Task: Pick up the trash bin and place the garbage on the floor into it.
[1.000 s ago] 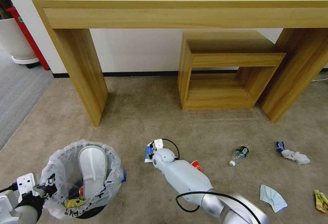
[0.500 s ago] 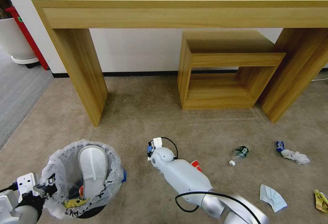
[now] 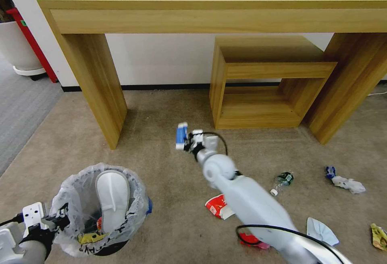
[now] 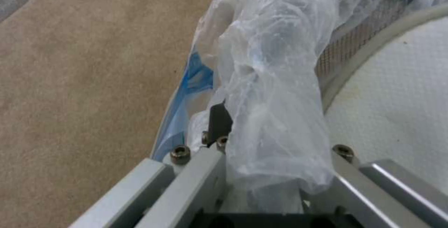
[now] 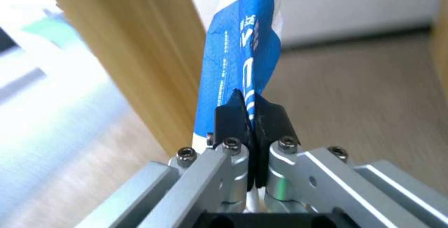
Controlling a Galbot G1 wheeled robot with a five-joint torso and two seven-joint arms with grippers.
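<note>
The trash bin (image 3: 80, 215) hangs low at the left, lined with a crinkly bag (image 4: 271, 77); a white slipper (image 3: 113, 199) stands in it. My left gripper (image 3: 54, 221) is shut on its near rim, with the bag bunched between the fingers (image 4: 219, 119). My right gripper (image 3: 190, 141) is raised above the floor (image 3: 161, 163) in the middle. It is shut on a blue-and-white packet (image 3: 181, 135), pinched upright between the black pads (image 5: 231, 116). Garbage on the carpet: a crushed red-white bowl (image 3: 217, 206), a small bottle (image 3: 283, 181), a tissue (image 3: 347, 183), a face mask (image 3: 322, 231) and a yellow wrapper (image 3: 379, 236).
A long wooden desk (image 3: 217, 6) stands against the wall, its left leg (image 3: 96, 86) just beyond the trash bin. A low wooden cube (image 3: 266, 82) sits under the desk. A red wrapper (image 3: 250, 240) lies beside my right arm. Grey carpet (image 3: 20, 111) runs along the far left.
My right arm has risen from the floor and swung forward with the blue packet in its gripper, uncovering the red-white bowl. The left gripper and the bin have barely moved.
</note>
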